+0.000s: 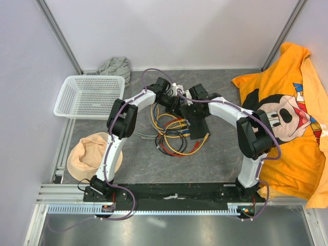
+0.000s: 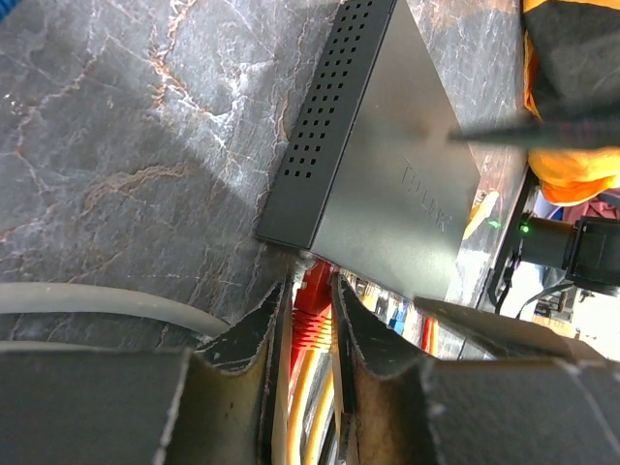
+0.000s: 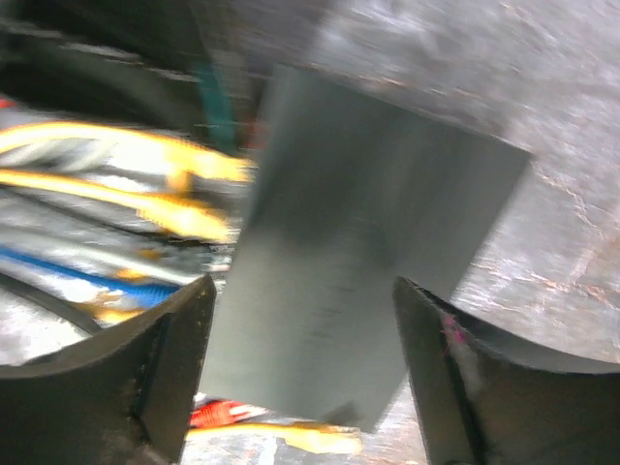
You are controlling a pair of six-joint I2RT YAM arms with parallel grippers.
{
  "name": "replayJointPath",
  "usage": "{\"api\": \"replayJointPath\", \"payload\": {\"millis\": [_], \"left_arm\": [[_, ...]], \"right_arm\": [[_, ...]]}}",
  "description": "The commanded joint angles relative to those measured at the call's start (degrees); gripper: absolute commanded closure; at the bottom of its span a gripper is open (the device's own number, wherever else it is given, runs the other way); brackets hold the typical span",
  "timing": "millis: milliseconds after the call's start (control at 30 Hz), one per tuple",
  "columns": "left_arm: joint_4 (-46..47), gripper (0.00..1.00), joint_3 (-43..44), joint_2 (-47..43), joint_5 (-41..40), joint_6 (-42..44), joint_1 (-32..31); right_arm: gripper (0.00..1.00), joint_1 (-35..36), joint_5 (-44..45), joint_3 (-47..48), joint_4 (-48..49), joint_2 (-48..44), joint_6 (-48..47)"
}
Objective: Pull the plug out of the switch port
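The switch (image 2: 387,165) is a flat black box lying on the grey marbled table; in the top view only a part of the switch (image 1: 199,129) shows under both grippers. A red plug (image 2: 312,308) sits at its socket edge, front end against the box. My left gripper (image 2: 312,291) is shut on the red plug, one finger on each side. In the blurred right wrist view my right gripper (image 3: 303,282) hangs open above the switch (image 3: 358,232), a finger on either side of it. The two grippers meet in the top view, left gripper (image 1: 176,100) and right gripper (image 1: 190,106).
Loose yellow, red and blue cables (image 1: 171,136) coil to the left of the switch. A white basket (image 1: 89,95) stands at the back left with a grey cloth (image 1: 115,65) behind it. A beige cap (image 1: 92,154) lies near left. An orange shirt (image 1: 287,118) covers the right side.
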Motion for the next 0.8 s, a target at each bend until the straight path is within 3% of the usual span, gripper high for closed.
{"api": "replayJointPath", "payload": {"millis": [0, 33, 100, 367, 767], "left_arm": [[-1.45, 0.98, 0.76, 2.02, -0.55, -0.35, -1.17], [-1.36, 0.98, 0.76, 1.93, -0.64, -0.43, -1.17], [-1.36, 0.98, 0.85, 2.02, -0.64, -0.44, -1.17], [-1.71, 0.98, 0.15, 1.49, -1.16, 0.18, -1.34], [-3.12, 0.99, 0.59, 1.32, -1.78, 1.85, -1.60]], "right_arm": [[0.26, 1.62, -2.91, 0.86, 3.13, -4.14, -0.94], [0.41, 1.71, -3.18, 0.68, 2.87, -3.80, -1.12], [0.57, 1.80, -1.34, 0.24, 1.99, -2.48, -0.42], [0.97, 1.80, 1.83, -1.16, 1.29, -1.16, 0.02], [1.00, 1.80, 3.41, -4.32, 0.58, 1.65, -1.03]]}}
